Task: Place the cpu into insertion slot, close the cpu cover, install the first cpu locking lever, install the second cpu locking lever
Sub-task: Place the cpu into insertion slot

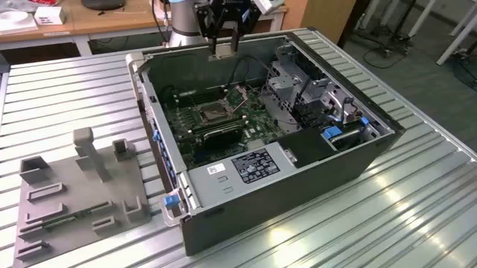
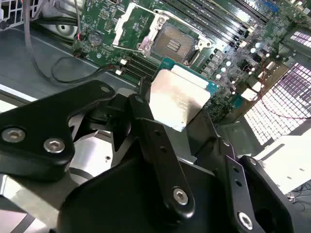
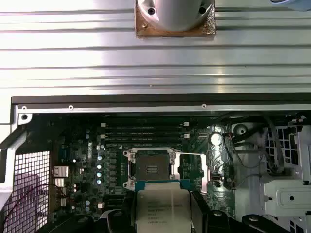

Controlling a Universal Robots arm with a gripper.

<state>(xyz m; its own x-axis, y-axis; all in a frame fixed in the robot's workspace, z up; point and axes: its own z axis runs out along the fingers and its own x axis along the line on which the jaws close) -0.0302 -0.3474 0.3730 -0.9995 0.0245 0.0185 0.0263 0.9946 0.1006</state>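
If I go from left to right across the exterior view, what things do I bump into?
Grey holder tray → blue latch → insertion slot → metal drive cage → blue tab. The gripper, holding the cpu, overlaps the slot sideways, so it's left out.

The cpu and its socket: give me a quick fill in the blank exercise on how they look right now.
1. The gripper is ____ on the cpu.
2. The insertion slot is ____, with no chip seated in it.
3. The cpu cover stands ____, swung off the socket.
Missing words: shut; empty; open.
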